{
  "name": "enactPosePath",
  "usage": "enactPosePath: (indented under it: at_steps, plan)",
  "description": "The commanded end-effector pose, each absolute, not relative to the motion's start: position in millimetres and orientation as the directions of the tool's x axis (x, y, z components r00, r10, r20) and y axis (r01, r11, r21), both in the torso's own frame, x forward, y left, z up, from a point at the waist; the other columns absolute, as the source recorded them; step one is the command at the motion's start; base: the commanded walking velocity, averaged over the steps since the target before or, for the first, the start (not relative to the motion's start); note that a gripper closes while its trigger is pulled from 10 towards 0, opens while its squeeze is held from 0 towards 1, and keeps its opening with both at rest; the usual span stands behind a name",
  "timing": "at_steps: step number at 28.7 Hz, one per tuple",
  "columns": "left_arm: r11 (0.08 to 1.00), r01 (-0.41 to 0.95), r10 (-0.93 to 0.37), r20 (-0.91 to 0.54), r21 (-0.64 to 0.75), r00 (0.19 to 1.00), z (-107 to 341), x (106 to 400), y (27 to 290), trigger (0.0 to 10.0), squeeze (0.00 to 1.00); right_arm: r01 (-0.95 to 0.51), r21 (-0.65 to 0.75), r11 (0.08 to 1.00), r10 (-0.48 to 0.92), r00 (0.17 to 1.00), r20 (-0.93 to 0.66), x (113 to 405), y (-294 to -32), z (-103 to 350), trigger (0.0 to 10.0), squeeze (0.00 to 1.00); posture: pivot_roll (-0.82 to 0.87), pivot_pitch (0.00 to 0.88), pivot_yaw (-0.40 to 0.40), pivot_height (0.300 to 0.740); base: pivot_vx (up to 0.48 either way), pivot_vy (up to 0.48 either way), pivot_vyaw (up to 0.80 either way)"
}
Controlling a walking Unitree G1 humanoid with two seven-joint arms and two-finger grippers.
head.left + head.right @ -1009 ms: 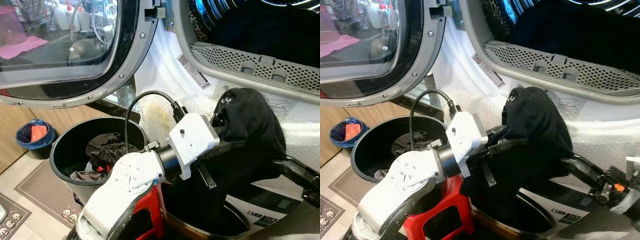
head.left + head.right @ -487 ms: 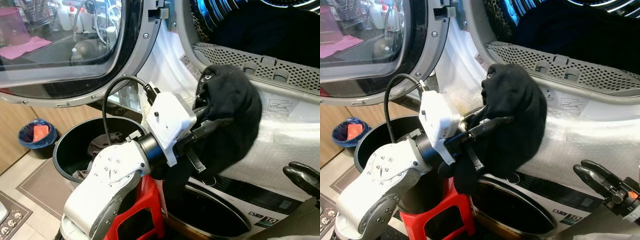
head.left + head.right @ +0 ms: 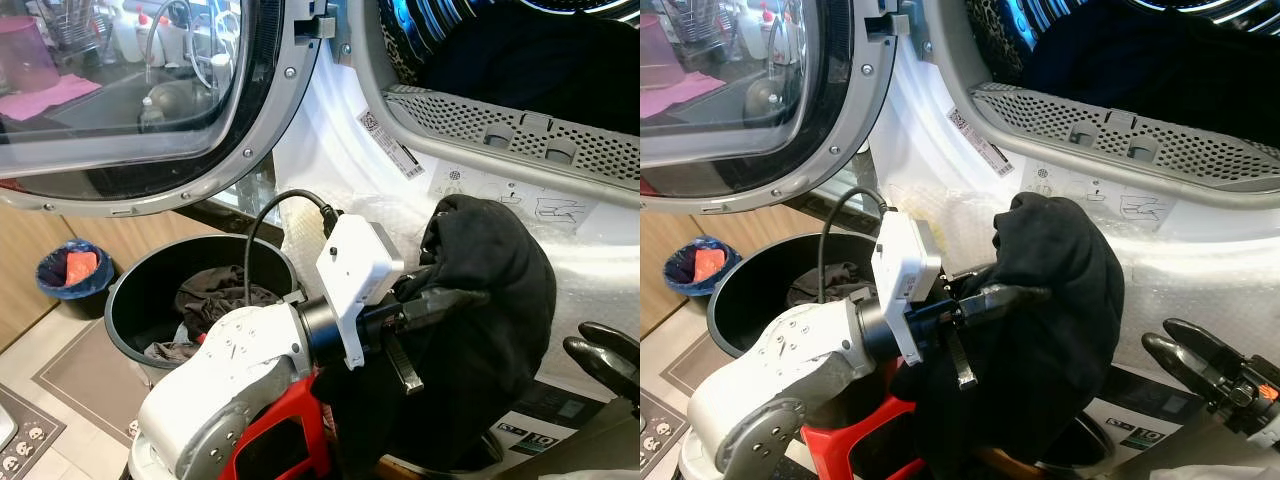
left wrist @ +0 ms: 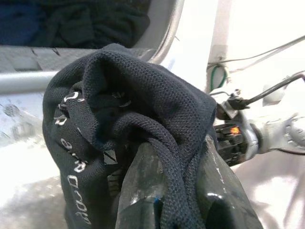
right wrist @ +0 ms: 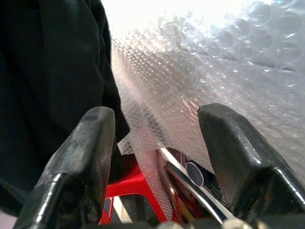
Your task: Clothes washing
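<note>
Here we see the left gripper [image 3: 455, 300] clamped on a black garment [image 3: 490, 320], held up below the washer's open drum [image 3: 520, 60], right of the black laundry bucket [image 3: 130, 300]. At far right, the right gripper [image 3: 1200, 355] hangs spread and empty.

Black mesh garment [image 3: 490, 300] with white lettering, bunched, hanging below the open drum [image 3: 520, 60].
</note>
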State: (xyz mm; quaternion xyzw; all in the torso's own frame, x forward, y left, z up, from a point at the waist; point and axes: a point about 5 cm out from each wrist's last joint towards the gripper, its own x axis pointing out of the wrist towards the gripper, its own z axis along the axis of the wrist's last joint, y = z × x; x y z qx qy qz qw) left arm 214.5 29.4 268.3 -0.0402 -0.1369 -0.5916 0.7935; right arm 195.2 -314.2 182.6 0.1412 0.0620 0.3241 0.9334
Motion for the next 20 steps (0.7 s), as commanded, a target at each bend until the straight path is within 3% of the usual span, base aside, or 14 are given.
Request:
enactPosePath:
  at_steps: [1,12,13,14,15,19,20]
  plan:
    - [0.270,0.958,-0.927,0.293,0.093,0.233,275.2,209.0,31.4,10.0,0.00,-0.587,0.282,0.759,0.617,0.787,-0.021,193.2,-318.3,188.3,10.0,1.00,0.01,0.152,-0.004,0.740,0.000,0.000,0.00]
    - [0.092,0.995,-0.945,0.312,-0.045,0.101,276.1,214.1,48.2,10.0,0.00,-0.665,0.270,0.696,0.691,0.722,-0.003,205.3,-303.6,189.6,10.0,1.00,0.03,0.158,-0.017,0.740,0.000,0.000,0.00]
    - [0.042,0.995,-0.947,0.313,-0.086,0.067,275.8,213.2,51.0,10.0,0.00,-0.676,0.285,0.680,0.703,0.711,0.006,207.8,-300.4,191.7,10.0,0.10,0.02,0.158,-0.018,0.740,0.000,0.000,0.00]
    - [0.022,0.994,-0.947,0.316,-0.104,0.054,275.9,212.8,52.3,10.0,0.00,-0.683,0.290,0.670,0.711,0.703,0.012,208.7,-298.8,192.9,10.0,0.10,0.02,0.158,-0.018,0.740,0.000,0.000,0.00]
    - [0.008,0.993,-0.946,0.320,-0.116,0.045,276.1,212.8,53.5,10.0,0.00,-0.686,0.294,0.666,0.714,0.700,0.016,209.7,-297.8,194.0,10.0,0.00,0.02,0.158,-0.018,0.740,0.000,0.000,0.00]
    - [-0.037,0.986,-0.935,0.353,-0.165,0.024,278.3,215.9,60.4,10.0,0.00,-0.725,0.290,0.624,0.749,0.661,0.041,209.5,-294.1,199.3,10.0,0.00,0.03,0.155,-0.019,0.740,0.000,0.000,0.00]
    - [-0.043,0.984,-0.934,0.356,-0.172,0.021,278.3,216.9,61.9,10.0,0.00,-0.728,0.280,0.626,0.751,0.660,0.037,209.5,-293.7,199.4,10.0,1.00,0.02,0.154,-0.020,0.740,0.000,0.000,0.00]
